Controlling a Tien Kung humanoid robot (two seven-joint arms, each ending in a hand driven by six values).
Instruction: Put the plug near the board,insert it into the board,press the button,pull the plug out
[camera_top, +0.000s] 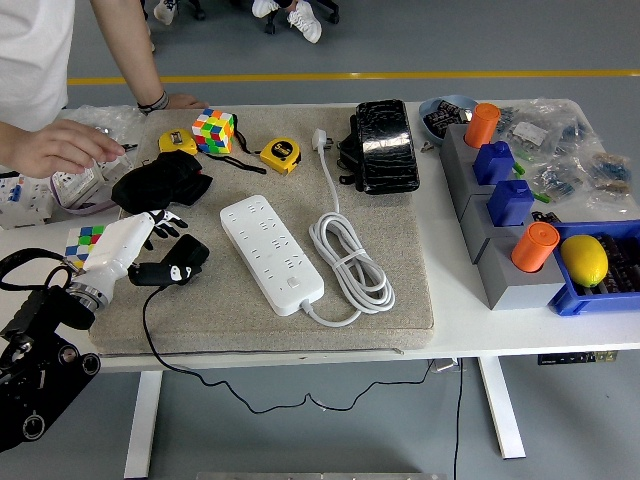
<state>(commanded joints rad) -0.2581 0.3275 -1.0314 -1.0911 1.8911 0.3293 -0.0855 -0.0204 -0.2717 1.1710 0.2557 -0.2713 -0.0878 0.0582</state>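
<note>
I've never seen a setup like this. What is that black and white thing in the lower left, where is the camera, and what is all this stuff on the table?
The camera sits high on the robot, looking down over a white table. The black-and-white limb is the robot's left arm; its left hand grips a black plug with a trailing black cord. The right arm is out of view. On the grey mat lies a white power strip, beside its own coiled white cable. Farther back are a colourful puzzle cube and a yellow tape measure. A person's hand hovers at the far left.
</note>
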